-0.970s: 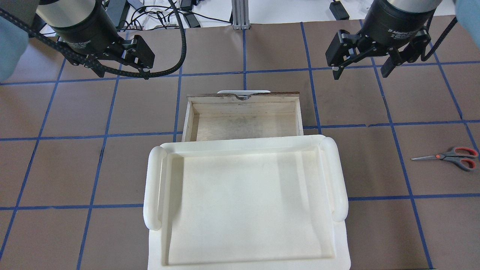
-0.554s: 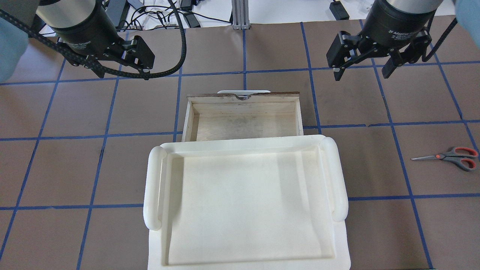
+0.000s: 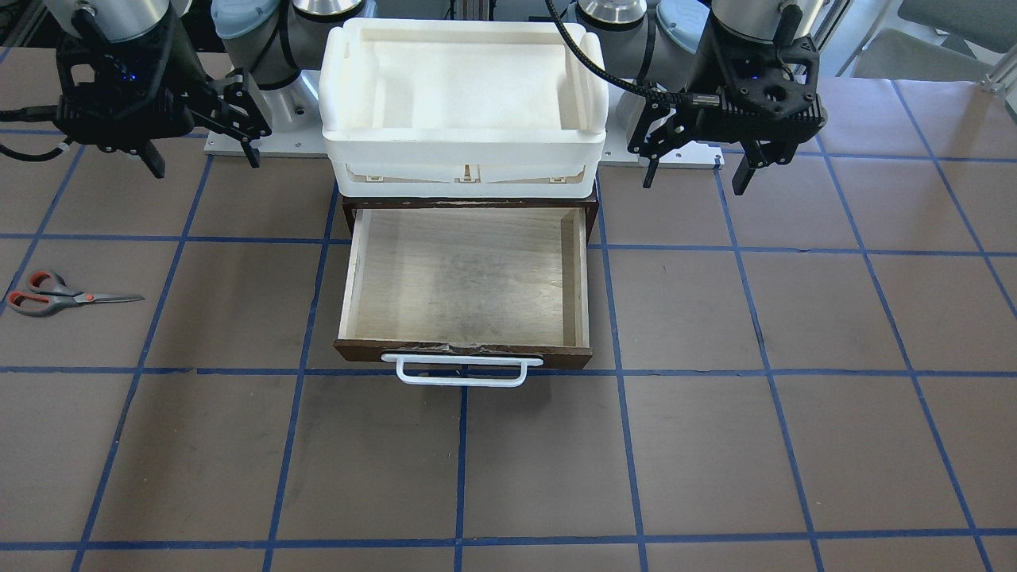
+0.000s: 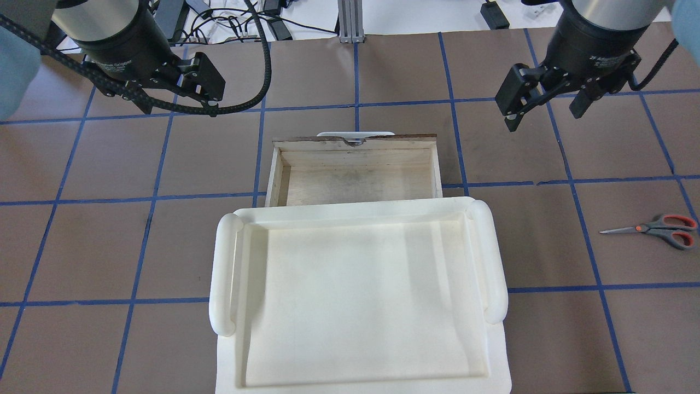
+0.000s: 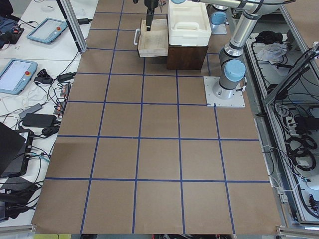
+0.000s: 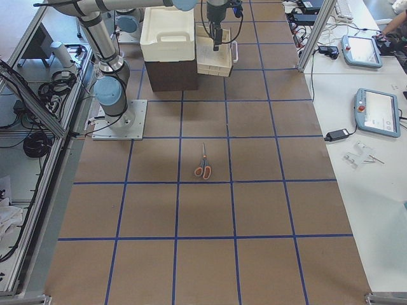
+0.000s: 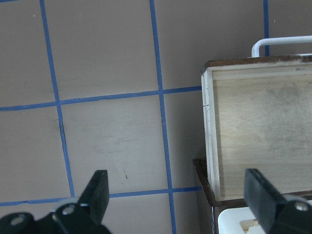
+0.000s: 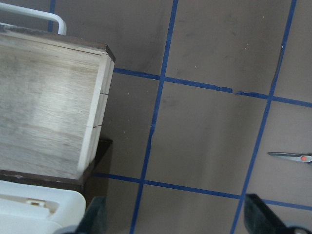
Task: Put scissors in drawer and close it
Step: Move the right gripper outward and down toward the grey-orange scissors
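Note:
The scissors [image 4: 653,229] lie flat on the brown mat at the far right, blades pointing toward the drawer; they also show in the front view [image 3: 56,295] and at the edge of the right wrist view [image 8: 292,156]. The drawer [image 4: 355,185] is pulled open and empty, its white handle [image 3: 461,373] on the far side from me. My right gripper [image 4: 544,117] is open and empty, above the mat right of the drawer and well short of the scissors. My left gripper [image 4: 178,104] is open and empty, above the mat left of the drawer.
A white plastic tray [image 4: 224,273] sits on top of the dark cabinet [image 3: 469,205] that the drawer slides out of. The mat is marked with blue tape lines. Cables and tablets lie beyond the table's ends.
My right gripper has moved right and a little toward me, nearer the scissors' side. The left gripper, drawer and scissors have not moved.

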`<action>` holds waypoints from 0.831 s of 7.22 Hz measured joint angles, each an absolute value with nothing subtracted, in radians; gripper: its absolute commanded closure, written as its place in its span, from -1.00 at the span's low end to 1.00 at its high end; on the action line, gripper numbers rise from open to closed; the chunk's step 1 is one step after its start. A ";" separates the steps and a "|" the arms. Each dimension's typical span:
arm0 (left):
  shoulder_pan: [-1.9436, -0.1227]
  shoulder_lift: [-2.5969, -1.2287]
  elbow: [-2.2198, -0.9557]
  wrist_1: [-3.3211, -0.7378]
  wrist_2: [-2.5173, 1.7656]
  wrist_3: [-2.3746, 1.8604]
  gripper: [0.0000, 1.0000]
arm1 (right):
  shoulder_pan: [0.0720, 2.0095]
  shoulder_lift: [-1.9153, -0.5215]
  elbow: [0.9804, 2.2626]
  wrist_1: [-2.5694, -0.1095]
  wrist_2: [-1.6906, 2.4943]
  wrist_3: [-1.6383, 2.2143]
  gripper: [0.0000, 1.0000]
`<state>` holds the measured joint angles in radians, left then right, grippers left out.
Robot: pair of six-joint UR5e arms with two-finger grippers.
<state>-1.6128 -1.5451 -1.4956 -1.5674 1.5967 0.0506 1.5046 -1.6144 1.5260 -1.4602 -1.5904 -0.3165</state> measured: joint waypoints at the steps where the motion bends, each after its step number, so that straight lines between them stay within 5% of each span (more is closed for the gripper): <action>1: -1.613 -1.546 -1.496 -1.567 1.596 0.051 -1.00 | 1.437 -1.615 1.542 -1.461 -1.603 -0.505 -1.00; 6: -1.613 -1.546 -1.496 -1.567 1.595 0.051 -1.00 | 0.986 -1.611 1.735 -1.589 -1.613 -1.536 -1.00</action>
